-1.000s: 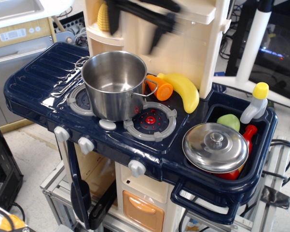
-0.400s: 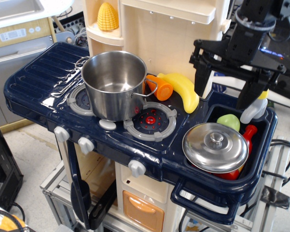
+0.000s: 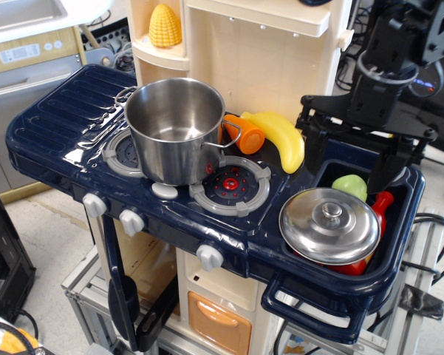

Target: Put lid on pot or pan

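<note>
The lid (image 3: 329,224) is a round shiny steel dome with a small knob. It rests in the sink basin (image 3: 399,244) at the right of the toy kitchen, on top of other toys. The pot (image 3: 176,129) is tall, shiny steel and empty, and it stands upright between the two burners. My black gripper (image 3: 349,166) is open, jaws spread wide and pointing down. It hangs above the far side of the sink, just behind and above the lid, holding nothing. It is well to the right of the pot.
A yellow banana (image 3: 282,137) and an orange toy (image 3: 246,134) lie behind the right burner (image 3: 230,185). A green fruit (image 3: 350,186) and a red bottle (image 3: 381,204) sit in the sink. A corn cob (image 3: 165,26) stands on the shelf. The cream back panel (image 3: 266,66) rises behind the stove.
My gripper has swung from the upper middle to the right and come down over the sink, closer to the lid. The lid and pot have not moved.
</note>
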You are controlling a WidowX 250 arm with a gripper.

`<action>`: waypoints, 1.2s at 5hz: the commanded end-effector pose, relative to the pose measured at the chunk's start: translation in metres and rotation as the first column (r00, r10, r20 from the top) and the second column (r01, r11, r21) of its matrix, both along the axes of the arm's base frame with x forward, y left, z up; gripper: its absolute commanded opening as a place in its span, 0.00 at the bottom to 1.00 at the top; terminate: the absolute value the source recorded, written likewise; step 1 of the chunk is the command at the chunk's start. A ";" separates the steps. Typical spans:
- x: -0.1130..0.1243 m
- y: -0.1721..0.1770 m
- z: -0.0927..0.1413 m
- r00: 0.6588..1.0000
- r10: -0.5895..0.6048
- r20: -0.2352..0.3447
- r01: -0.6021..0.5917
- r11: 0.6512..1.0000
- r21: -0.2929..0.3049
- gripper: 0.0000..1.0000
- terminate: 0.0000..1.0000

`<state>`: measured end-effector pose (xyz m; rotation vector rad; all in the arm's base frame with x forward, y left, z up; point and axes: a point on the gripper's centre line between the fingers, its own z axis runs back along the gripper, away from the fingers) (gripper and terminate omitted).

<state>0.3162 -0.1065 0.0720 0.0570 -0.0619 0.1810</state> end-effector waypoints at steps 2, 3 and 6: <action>0.006 0.001 -0.024 0.997 0.003 0.075 -0.001 1.000 -0.021 1.00 0.00; 0.004 0.002 -0.029 0.997 0.012 0.077 -0.009 0.999 -0.043 1.00 0.00; -0.001 -0.001 -0.029 0.995 0.054 0.078 -0.049 0.996 -0.072 0.00 0.00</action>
